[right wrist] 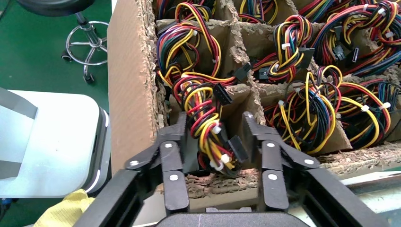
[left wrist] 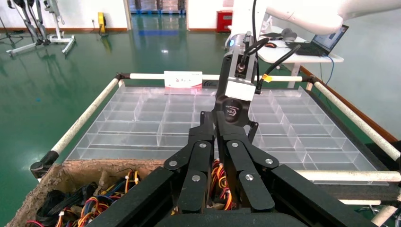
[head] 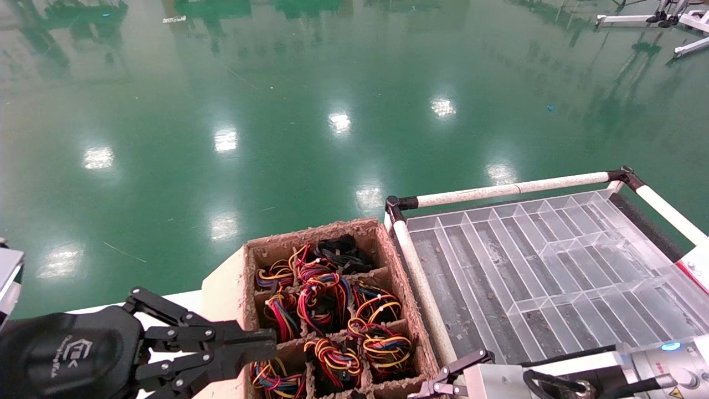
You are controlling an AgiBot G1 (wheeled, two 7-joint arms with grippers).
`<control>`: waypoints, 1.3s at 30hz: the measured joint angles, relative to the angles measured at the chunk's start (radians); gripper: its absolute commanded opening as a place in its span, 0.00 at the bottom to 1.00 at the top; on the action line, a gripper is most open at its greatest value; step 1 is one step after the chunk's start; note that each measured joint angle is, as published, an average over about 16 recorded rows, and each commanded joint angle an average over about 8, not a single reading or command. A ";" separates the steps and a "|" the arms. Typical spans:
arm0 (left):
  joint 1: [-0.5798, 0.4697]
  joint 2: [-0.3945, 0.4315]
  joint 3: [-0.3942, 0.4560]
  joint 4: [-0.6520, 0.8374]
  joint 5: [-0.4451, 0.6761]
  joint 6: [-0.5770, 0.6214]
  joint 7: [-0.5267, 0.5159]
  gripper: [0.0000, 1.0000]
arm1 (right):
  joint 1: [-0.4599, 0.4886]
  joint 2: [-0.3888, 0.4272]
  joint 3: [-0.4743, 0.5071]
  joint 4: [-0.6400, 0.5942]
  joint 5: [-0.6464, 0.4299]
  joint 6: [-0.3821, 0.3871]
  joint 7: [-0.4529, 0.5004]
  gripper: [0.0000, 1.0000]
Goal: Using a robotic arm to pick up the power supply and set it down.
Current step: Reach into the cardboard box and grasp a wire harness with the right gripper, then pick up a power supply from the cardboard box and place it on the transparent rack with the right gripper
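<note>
My right gripper [right wrist: 215, 120] stands open, reaching down into a near corner cell of the brown cardboard box [right wrist: 132, 71]. Its fingers straddle a bundle of red, yellow and black wires [right wrist: 205, 118] with black plugs. A dark grey face [right wrist: 189, 153] beside the wires is probably the power supply's body; the rest of it is hidden. In the head view this gripper [head: 440, 382] dips at the box's [head: 310, 230] near right corner. My left gripper [head: 268, 341] hovers shut and empty over the box's near left side. In the left wrist view it [left wrist: 215, 125] points toward the right wrist [left wrist: 239, 71].
Other cells hold several coloured wire bundles [head: 324, 299]. A clear plastic divider tray [head: 554, 260] lies right of the box inside a white tube frame [head: 498, 191]. A white stand [right wrist: 52, 142], yellow cloth [right wrist: 71, 213] and stool [right wrist: 85, 42] sit beside the box. Green floor lies beyond.
</note>
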 measured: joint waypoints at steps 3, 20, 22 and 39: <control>0.000 0.000 0.000 0.000 0.000 0.000 0.000 1.00 | 0.003 0.002 -0.003 0.001 -0.001 0.002 0.002 0.00; 0.000 0.000 0.001 0.000 -0.001 0.000 0.000 1.00 | 0.033 0.030 -0.003 0.002 0.049 -0.004 0.014 0.00; 0.000 0.000 0.001 0.000 -0.001 0.000 0.000 1.00 | 0.039 0.039 0.006 0.002 0.070 -0.003 0.021 0.00; 0.000 -0.001 0.002 0.000 -0.001 -0.001 0.001 1.00 | 0.174 0.107 0.132 -0.009 0.264 0.055 0.131 0.00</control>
